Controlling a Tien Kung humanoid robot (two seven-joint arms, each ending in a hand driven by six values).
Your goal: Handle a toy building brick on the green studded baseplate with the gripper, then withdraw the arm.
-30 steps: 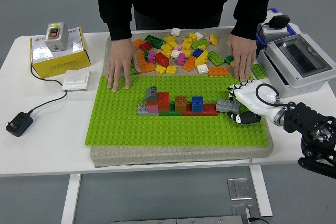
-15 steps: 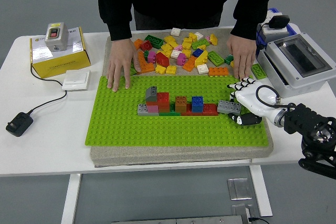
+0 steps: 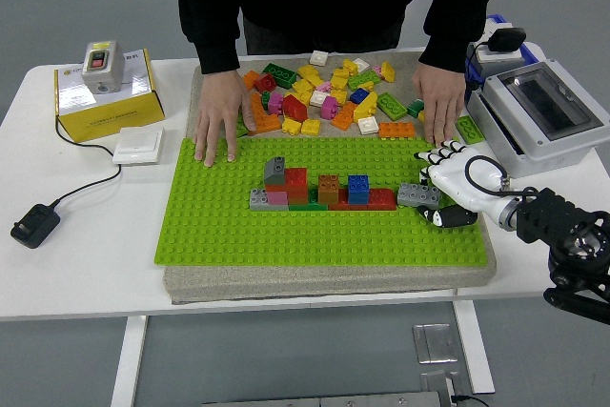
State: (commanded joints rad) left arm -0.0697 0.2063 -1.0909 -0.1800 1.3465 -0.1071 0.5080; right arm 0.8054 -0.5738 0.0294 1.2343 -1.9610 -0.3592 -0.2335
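Since a second ago the right hand [image 3: 446,190] has crept slightly across the green studded baseplate [image 3: 219,226] toward its right edge, taking the grey brick [image 3: 416,195] along. Its fingers curl round that brick's right end, at the right end of the brick row [image 3: 319,190]; whether the brick is seated on the studs is not clear. The left hand is out of view.

Two hands of a person rest flat at the baseplate's far edge, one hand [image 3: 216,119] at the left, the other [image 3: 437,107] at the right, unmoved. Between them lies one pile of loose bricks [image 3: 324,94]. One yellow box [image 3: 103,92] carries a grey switch unit [image 3: 101,66]; its label is too small to read. One white wall switch [image 3: 138,145], one black power adapter [image 3: 34,225] and one grey enclosure [image 3: 538,107] stand beside the plate.
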